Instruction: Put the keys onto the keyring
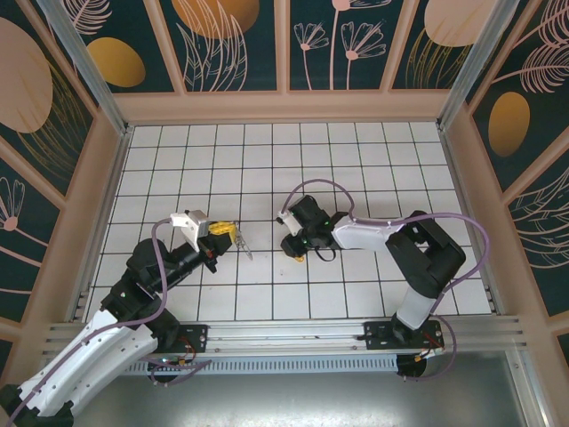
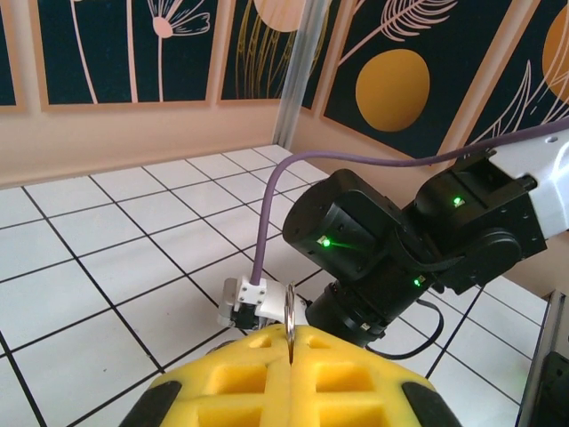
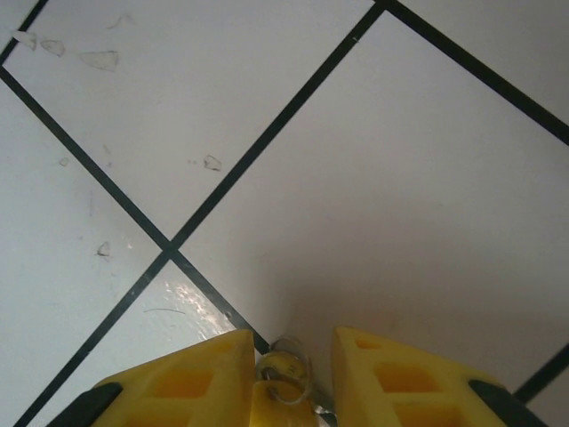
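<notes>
- Table (image 1: 356,160): white tiled grid, bare tiles toward the far side and both flanks; ample room to lift and swing.
- Walls (image 1: 100,191): tan boards boxing three sides, well apart from both claws; metal rail (image 1: 293,336) along the near edge.
- Left claw (image 2: 291,342): raised off the tiles mid-table, fingers pressed together, pinching a thin silvery loop seen edge-on, taken for the keyring (image 2: 291,311).
- Right claw (image 3: 293,347): tipped down to the tiles just right of the left one, fingers parted, sliver of gap on one side; no firm pinch, by the look of it.
- Keys (image 3: 284,366): between the right fingers at the table surface, small silvery ring above a yellow head.
- Step, as judged: loop presented, key not yet secured. Next: close on the key, lift, cross the short gap, line up with the loop. Fine alignment needed; the two claws near each other, so little slack there.
</notes>
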Robot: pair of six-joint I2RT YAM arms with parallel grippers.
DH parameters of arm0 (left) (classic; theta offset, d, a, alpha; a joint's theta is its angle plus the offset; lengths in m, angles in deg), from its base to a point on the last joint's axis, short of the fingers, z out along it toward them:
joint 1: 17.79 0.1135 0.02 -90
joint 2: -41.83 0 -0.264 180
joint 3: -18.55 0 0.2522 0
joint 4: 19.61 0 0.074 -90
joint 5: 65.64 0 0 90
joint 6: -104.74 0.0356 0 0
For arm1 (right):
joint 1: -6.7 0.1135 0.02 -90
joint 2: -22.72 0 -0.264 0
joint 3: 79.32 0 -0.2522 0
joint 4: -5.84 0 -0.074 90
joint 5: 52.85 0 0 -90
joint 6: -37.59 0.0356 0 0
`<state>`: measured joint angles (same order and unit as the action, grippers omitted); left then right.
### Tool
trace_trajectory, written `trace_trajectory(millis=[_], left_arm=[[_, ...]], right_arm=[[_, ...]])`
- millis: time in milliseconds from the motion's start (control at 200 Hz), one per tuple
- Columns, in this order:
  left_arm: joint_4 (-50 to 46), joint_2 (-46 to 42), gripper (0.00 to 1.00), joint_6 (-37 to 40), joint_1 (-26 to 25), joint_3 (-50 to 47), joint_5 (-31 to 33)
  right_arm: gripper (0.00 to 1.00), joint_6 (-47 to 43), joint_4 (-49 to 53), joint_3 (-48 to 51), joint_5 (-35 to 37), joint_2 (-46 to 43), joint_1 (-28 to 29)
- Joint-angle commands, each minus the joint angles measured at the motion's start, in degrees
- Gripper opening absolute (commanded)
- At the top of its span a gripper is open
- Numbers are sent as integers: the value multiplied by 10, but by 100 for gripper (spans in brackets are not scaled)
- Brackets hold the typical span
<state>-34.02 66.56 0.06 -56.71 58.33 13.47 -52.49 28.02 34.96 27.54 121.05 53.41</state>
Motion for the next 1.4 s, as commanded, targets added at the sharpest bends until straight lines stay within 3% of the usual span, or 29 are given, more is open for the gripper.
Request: trace_trajectory(millis=[0, 921, 1396], left_arm=[[16, -8, 0, 0, 3, -4, 3], [17, -16, 0, 2, 3, -14, 1], [20, -23, 0, 3, 3, -15, 0]], right_arm=[[27, -20, 47, -25, 26, 10, 1], [24, -94, 166, -110, -145, 62, -59], [22, -112, 185, -130, -159, 92, -63]])
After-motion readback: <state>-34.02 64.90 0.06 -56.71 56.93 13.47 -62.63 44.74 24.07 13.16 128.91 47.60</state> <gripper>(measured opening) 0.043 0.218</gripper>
